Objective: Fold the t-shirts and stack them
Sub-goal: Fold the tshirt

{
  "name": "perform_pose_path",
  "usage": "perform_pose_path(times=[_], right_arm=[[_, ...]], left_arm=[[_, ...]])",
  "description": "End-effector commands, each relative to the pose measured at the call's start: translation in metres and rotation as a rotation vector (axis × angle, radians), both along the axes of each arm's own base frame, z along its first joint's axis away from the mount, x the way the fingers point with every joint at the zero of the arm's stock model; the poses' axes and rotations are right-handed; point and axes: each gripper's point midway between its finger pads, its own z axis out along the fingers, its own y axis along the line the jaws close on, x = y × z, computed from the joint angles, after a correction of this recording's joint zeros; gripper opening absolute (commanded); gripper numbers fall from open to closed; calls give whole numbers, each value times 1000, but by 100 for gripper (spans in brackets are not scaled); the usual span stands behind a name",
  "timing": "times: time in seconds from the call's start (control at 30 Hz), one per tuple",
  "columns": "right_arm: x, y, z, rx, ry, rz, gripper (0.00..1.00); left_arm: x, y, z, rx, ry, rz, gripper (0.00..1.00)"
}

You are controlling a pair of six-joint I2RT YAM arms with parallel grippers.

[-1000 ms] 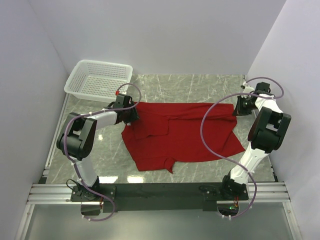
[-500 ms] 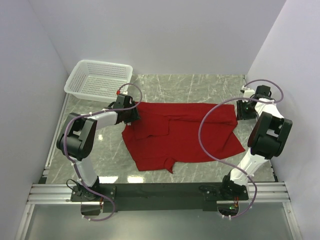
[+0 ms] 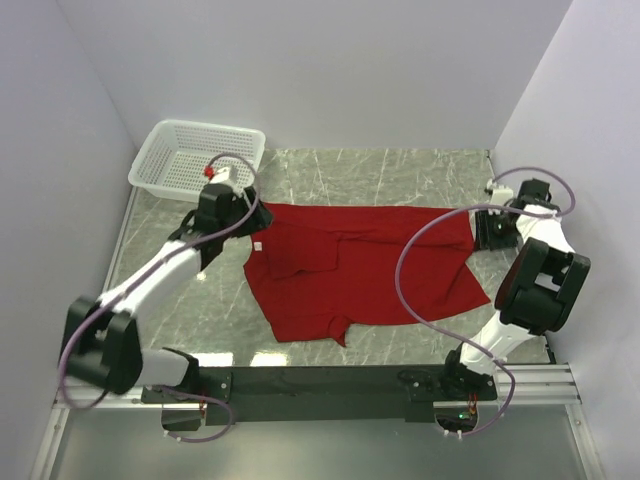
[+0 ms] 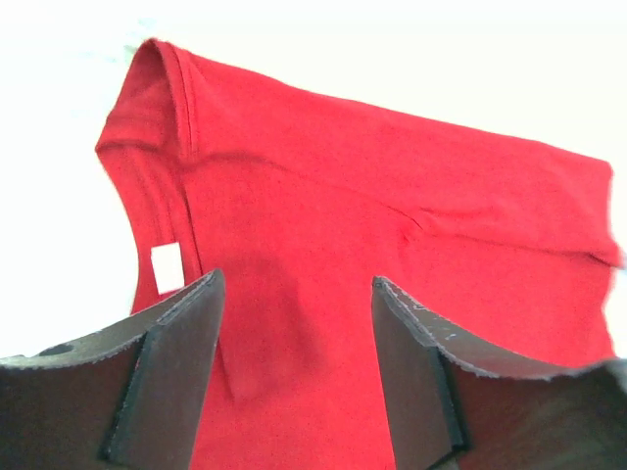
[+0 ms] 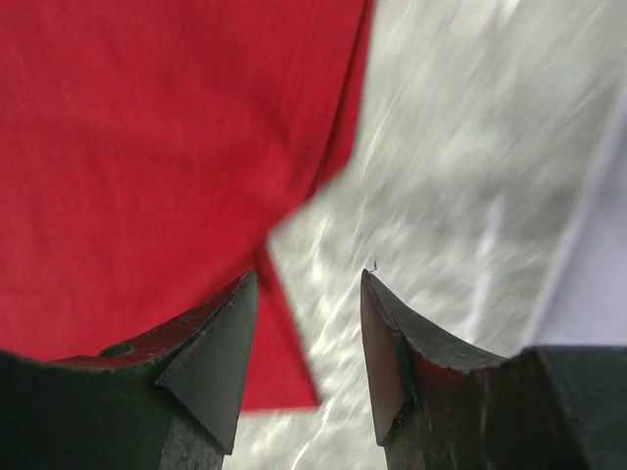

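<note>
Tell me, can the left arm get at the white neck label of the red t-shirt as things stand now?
Probably yes. The left hand hangs open right over the red t-shirt. The white neck label lies uncovered just beside the hand, and nothing stands between them.

Top view: even diffuse light, soft faint shadows, mild sheen on the marble table (image 3: 400, 170). Left wrist view: background blown out to white, t-shirt (image 4: 392, 215) fairly sharp, left fingers (image 4: 167, 382) dark and soft up close. Right wrist view: motion blur all over, table streaked, right fingers (image 5: 211, 362) in shadow.
</note>
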Motion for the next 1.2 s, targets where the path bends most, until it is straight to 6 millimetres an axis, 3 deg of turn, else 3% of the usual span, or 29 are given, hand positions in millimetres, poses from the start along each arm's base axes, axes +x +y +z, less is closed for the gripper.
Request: perform_pose_path(times=[0.0,0.07,0.1,0.17,0.2,0.43,0.67,1.0,1.1,1.17], right_arm=[[-46,8,-8,86,86,17,53],[-60,11,-13,108,111,30,54],[-67,14,-18,121,125,35,54],[-76,16,-23,146,138,51,54],[-81,19,-28,156,150,60,54],[-84,24,-33,187,138,65,53],[-84,24,-40,199,139,56,54],[-95,26,-38,194,129,65,53],[-102,26,-43,198,142,58,53],[-105,25,-47,204,152,48,53]], left_arm=[[-41,18,-22,-26,80,57,69],[-60,23,-22,-79,89,69,70],[-75,25,-41,-106,148,89,70],[-95,21,-47,-167,180,75,70],[-110,21,-64,-201,240,92,70],[-165,10,-108,-335,457,101,61],[-185,-5,-134,-307,590,79,59],[-190,-23,-146,-288,622,78,48],[-189,-18,-146,-283,603,95,37],[-189,-18,-144,-287,594,96,19]])
